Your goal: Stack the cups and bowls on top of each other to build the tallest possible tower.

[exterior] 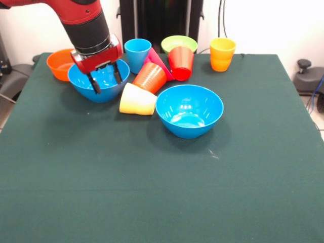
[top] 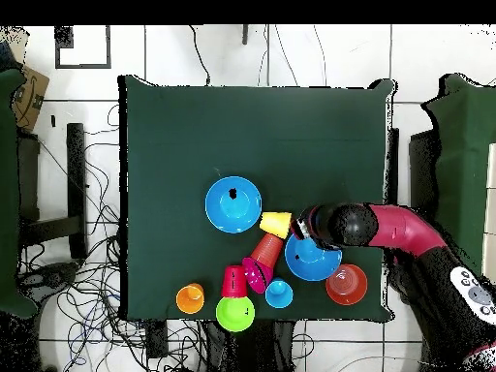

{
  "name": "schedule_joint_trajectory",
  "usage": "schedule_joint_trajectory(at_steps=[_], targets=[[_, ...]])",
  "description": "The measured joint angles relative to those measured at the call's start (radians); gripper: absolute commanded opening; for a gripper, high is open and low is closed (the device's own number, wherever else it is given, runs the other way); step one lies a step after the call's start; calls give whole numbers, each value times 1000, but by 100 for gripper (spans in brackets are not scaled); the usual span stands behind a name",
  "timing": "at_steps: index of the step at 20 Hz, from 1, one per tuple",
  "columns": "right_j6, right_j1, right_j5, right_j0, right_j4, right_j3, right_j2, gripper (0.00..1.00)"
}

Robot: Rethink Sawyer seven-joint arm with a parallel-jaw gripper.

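My gripper (exterior: pixel 105 79) is open and empty, its fingers over the near rim of a large blue bowl (exterior: pixel 104 94) at the back left; it also shows in the overhead view (top: pixel 303 228). A second large blue bowl (exterior: pixel 189 110) sits upright mid-table. A pale yellow cup (exterior: pixel 136 100) and an orange cup (exterior: pixel 150 77) lie on their sides between the bowls. Behind them are a tilted pink-red bowl (exterior: pixel 156 57), a tilted red cup (exterior: pixel 180 63), an upright light blue cup (exterior: pixel 137 54), a lime-green bowl (exterior: pixel 178 43), an orange bowl (exterior: pixel 58 64) and a yellow-orange cup (exterior: pixel 222 54). Nothing is stacked upright.
All objects crowd the robot's side of the green table (exterior: pixel 152 192). In the overhead view, cables and floor tiles surround the table (top: pixel 174 145).
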Motion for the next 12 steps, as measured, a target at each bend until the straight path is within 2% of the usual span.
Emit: schedule_joint_trajectory(at_steps=[12], targets=[[0, 34, -42, -22, 1, 28, 60, 100]])
